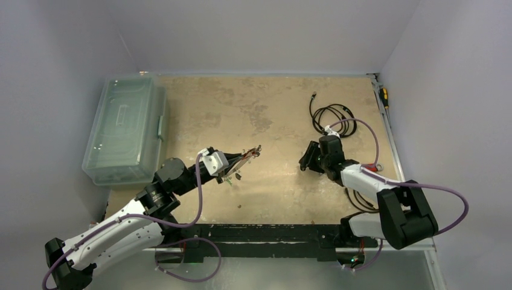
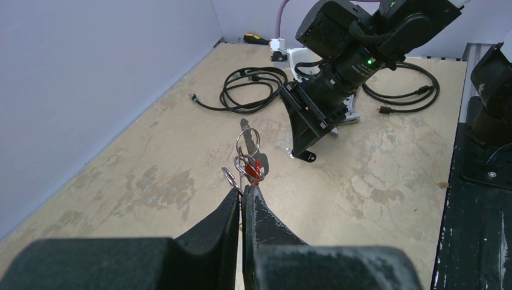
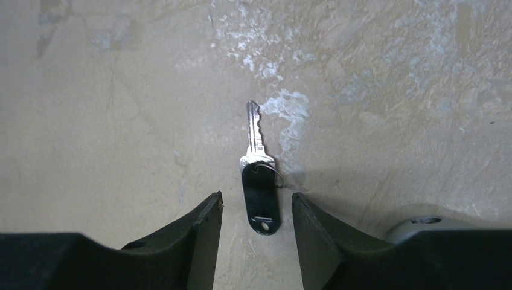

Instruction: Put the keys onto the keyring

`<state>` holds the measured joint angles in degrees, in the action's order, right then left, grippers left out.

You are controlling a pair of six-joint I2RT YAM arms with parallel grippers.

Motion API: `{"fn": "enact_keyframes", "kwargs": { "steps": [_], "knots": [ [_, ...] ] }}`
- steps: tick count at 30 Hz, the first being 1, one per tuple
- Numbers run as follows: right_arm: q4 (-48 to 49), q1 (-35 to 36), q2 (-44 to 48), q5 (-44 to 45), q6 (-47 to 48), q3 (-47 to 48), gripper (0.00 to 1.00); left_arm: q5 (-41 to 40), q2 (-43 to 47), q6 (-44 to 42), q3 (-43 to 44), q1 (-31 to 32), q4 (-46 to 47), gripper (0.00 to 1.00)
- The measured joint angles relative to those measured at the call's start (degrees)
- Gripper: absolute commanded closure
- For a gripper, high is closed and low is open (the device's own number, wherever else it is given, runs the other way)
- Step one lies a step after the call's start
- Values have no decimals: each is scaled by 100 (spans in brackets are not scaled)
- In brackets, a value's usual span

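Note:
My left gripper (image 2: 243,192) is shut on the thin wire of the keyring (image 2: 238,145) and holds it above the table. A red-headed key (image 2: 258,168) and small silver rings hang at its fingertips. In the top view that bundle (image 1: 246,157) sticks out from the left gripper (image 1: 232,170) near the table's middle. A black-headed silver key (image 3: 259,202) lies flat on the table. My right gripper (image 3: 256,198) is open, and the key's black head lies between its fingers without touching either. In the top view the right gripper (image 1: 305,162) points down at the table.
A clear plastic lidded box (image 1: 124,130) stands at the left edge. A black coiled cable (image 1: 329,118) lies at the back right, and another cable (image 2: 404,90) loops near the right arm. A yellow-handled screwdriver (image 1: 383,96) rests by the right wall.

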<state>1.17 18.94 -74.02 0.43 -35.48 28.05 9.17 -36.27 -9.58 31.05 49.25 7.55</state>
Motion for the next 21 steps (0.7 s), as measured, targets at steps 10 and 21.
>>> {"fn": "enact_keyframes", "kwargs": {
  "steps": [10, 21],
  "knots": [
    [1322, -9, -20, 120, -988, -656, 61, 24, 0, 0, 0, 0, 0, 100],
    [1209, -9, 496, 511, -1335, -866, 55, 44, -55, 2, 0, 0, 2, 100]
  ]
}}
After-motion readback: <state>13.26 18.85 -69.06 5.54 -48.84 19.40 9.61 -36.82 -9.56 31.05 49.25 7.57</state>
